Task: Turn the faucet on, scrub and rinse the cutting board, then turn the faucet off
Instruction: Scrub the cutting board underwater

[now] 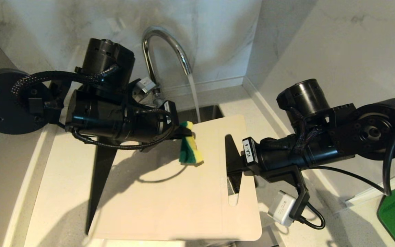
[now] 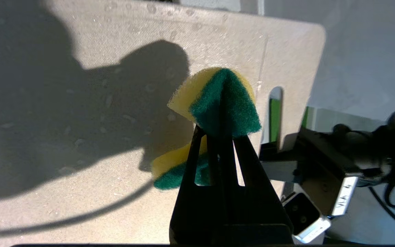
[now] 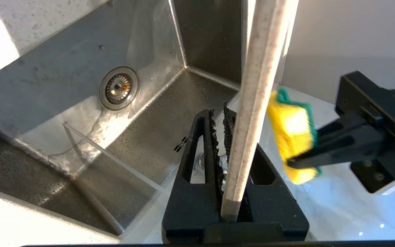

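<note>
Over the steel sink [image 3: 63, 89], the cutting board [image 1: 170, 192] is held tilted above the basin, between the two arms. Board: large, thin, cream-white plastic, rounded corners, fine textured face beaded with water drops in the left wrist view. An elongated handle slot [image 1: 232, 171] sits near its right-hand short end. Long axis runs roughly left to right across the head view; the slotted end points toward the right arm, the broad face turned up toward the camera. Far edge lies under the spout, near edge toward the robot.

Right end effector [image 3: 223, 137] is clenched on the board's edge at the slotted end; the right wrist view shows the board edge-on, pinched between the dark ridged fingers [image 3: 214, 144].

Left end effector [image 2: 218, 137] is clamped tight on a yellow-and-green sponge [image 1: 191, 145], squeezed into a fold, just over the board's upper face near the far edge. Contact with the board: cannot tell.

Faucet [image 1: 165, 48]: shiny chrome gooseneck behind the left arm, water stream [image 1: 194, 99] running from the spout, falling just past the board's far edge. Pale speckled worktop [image 1: 60, 178] surrounds the sink.
</note>
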You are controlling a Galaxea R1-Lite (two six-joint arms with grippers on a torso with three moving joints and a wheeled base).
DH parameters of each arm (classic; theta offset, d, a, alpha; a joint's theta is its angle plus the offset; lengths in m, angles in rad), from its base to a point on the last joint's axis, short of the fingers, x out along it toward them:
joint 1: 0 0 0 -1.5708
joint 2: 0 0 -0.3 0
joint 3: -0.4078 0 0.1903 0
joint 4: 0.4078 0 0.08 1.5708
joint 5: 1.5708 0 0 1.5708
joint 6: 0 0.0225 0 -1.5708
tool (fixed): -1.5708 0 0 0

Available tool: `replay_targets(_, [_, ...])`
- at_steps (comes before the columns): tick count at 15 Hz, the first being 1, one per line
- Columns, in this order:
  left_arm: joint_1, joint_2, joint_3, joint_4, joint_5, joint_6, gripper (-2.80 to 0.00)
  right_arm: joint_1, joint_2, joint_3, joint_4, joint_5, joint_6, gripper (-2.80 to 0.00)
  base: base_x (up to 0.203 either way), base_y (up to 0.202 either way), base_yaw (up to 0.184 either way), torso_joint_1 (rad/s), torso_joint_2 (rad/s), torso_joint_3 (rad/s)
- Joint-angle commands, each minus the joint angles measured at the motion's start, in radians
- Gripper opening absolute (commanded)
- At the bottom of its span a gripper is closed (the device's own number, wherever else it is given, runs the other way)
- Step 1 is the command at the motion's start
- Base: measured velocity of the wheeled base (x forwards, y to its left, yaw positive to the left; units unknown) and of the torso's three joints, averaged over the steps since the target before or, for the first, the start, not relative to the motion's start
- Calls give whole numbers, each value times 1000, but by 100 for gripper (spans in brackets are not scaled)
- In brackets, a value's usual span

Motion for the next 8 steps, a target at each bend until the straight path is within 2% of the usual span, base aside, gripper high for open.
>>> replay_targets(1, [-4,10,11,2,1,-6,-280,0,1,0,2,4,-14,-280,0,0,0,0,0,0])
replay_targets(8, [21,23,48,0,2,-3,-280,-1,-8,1,2,4,-13,-280,0,0,0,0,0,0])
